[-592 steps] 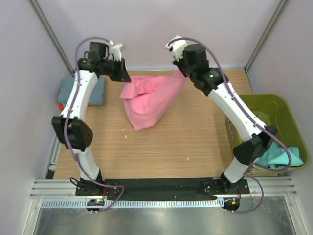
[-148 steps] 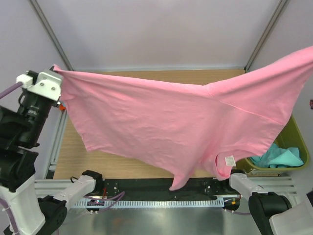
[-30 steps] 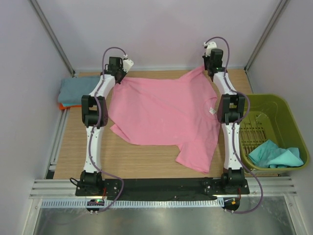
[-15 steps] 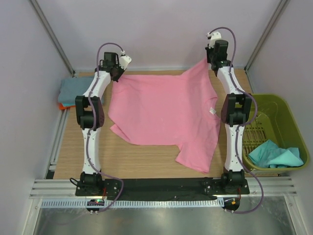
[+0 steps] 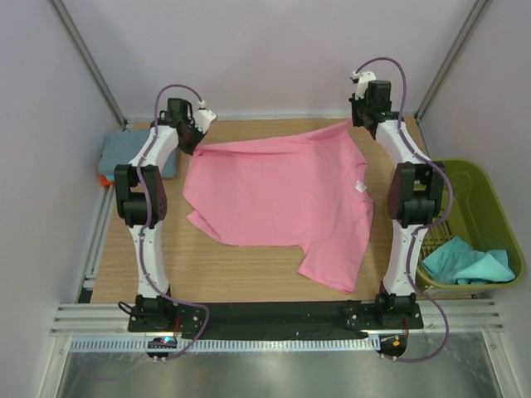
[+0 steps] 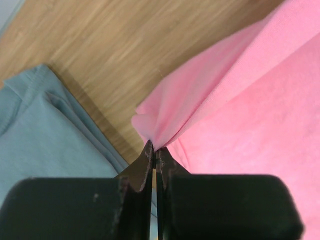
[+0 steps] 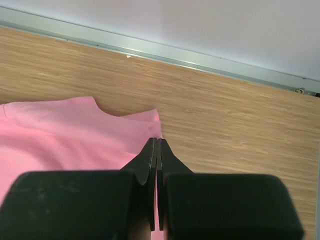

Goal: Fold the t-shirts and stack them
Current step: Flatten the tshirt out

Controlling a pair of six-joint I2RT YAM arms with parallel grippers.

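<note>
Pink t-shirt (image 5: 282,186) spread for folding
Left pincer (image 6: 155,150) and right pincer (image 7: 156,142) each clench a corner at the worktop's (image 5: 249,274) far edge, seemingly to stretch it flat.

My left arm (image 5: 148,257) and right arm (image 5: 401,257) are the same build: white tubular shells broken by chunky black joint housings, on black bases (image 5: 153,308) along the bottom of the frame. A thin mauve cable (image 5: 170,89) arcs above each wrist near the top and trails down each limb. The fingers (image 6: 142,170) are matte black wedges tapering to thin tips.
</note>
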